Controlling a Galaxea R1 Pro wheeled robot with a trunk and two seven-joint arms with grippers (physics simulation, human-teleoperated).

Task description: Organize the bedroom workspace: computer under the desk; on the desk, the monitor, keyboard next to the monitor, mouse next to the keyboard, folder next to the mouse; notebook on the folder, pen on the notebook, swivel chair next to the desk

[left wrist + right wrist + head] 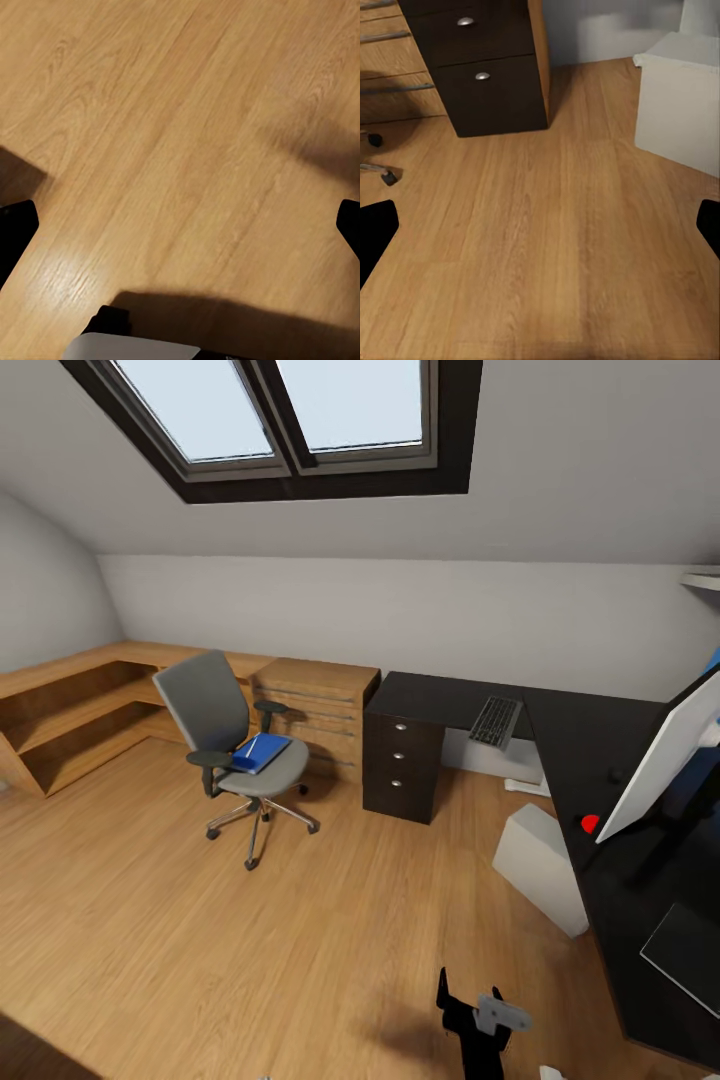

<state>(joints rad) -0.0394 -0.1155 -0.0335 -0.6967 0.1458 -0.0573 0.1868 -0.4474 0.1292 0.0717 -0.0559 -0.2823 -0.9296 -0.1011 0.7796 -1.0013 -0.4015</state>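
I see swivel chair [232,745] centre-left, on the floor, apart from desk [580,745] | blue folder [260,752] on its seat, pen [251,746] on top | keyboard [495,721] overhanging desk edge | monitor [668,760] right, tilted | computer [540,868] beneath desk.

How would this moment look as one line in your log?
phase: approaching | folder: on swivel chair | keyboard: on desk | computer: floor beside desk | grippers: open, empty

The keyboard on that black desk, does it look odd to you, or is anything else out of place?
Yes. The keyboard juts over the front edge of the desk, sloping down as if it might slide off. A blue folder lies on the swivel chair seat rather than the desk.
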